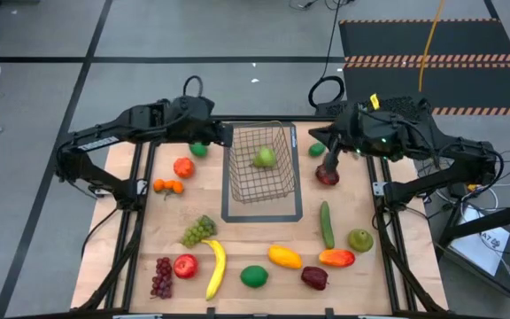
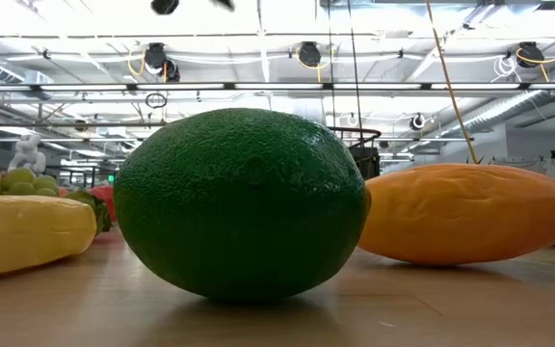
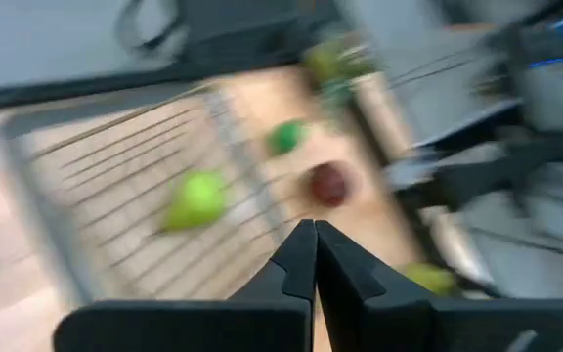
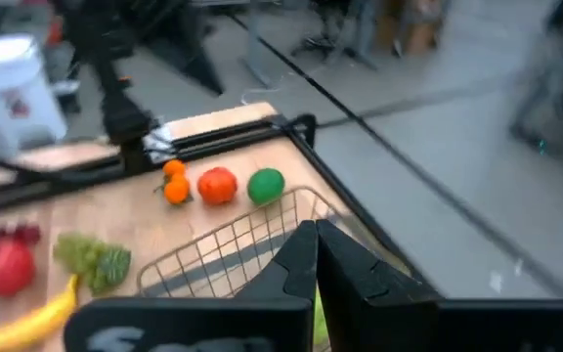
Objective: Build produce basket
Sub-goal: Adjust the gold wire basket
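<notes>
Grey wire-mesh basket (image 1: pixel 263 174) stood at the table's middle back, and we counted one green pear (image 1: pixel 265 158) inside it. Left gripper (image 3: pixel 314 256) hovered beside the basket's left rim, fingers clenched on nothing; right gripper (image 4: pixel 316 256) hung near the right rim above a dark red apple (image 1: pixel 328 175), likewise clenched and empty. Banana (image 1: pixel 214 268), grapes (image 1: pixel 198 231), lime (image 1: pixel 254 276) and mango (image 1: pixel 284 257) lay loose at the front. We judged loading barely begun; next came opening over one fruit.
</notes>
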You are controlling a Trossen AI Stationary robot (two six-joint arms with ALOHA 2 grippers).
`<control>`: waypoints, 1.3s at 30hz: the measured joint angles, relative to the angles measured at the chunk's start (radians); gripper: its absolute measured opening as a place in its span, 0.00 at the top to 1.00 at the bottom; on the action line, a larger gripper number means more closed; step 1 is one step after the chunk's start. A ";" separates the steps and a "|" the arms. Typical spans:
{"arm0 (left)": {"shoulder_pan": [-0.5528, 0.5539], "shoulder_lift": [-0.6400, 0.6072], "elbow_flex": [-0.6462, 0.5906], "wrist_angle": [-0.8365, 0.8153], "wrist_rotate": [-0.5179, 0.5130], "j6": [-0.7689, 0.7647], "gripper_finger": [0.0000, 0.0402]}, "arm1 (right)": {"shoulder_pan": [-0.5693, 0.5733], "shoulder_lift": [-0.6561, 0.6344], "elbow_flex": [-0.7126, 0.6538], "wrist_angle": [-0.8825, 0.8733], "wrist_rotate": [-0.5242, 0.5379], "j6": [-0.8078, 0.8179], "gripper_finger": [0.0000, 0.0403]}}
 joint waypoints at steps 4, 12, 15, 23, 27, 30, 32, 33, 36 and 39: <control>0.054 0.022 0.001 -0.175 -0.031 -0.054 0.96 | -0.073 0.036 0.000 -0.091 -0.044 0.144 1.00; 0.171 0.088 -0.092 -0.271 0.065 0.194 0.81 | -0.194 0.120 0.000 -0.361 -0.237 0.410 1.00; 0.240 0.110 -0.154 -0.284 0.167 0.341 0.79 | -0.197 0.158 -0.002 -0.414 -0.238 0.530 1.00; 0.359 0.140 -0.253 -0.208 0.330 0.631 0.85 | -0.176 0.219 -0.129 -0.356 -0.445 0.901 1.00; 0.405 0.144 -0.270 -0.207 0.337 0.589 0.87 | -0.107 0.221 -0.173 -0.355 -0.419 1.061 0.99; 0.423 0.141 -0.286 -0.199 0.337 0.551 0.85 | -0.058 0.220 -0.201 -0.352 -0.388 1.134 0.98; 0.428 0.145 -0.295 -0.164 0.337 0.567 0.84 | -0.031 0.221 -0.227 -0.342 -0.366 1.186 0.97; 0.429 0.145 -0.299 -0.143 0.338 0.577 0.83 | -0.019 0.220 -0.244 -0.323 -0.366 1.209 0.97; 0.429 0.142 -0.313 -0.092 0.348 0.596 0.81 | 0.019 0.223 -0.306 -0.213 -0.394 1.278 0.97; 0.422 0.144 -0.315 -0.088 0.316 0.636 0.80 | 0.061 0.222 -0.359 -0.111 -0.394 1.352 0.97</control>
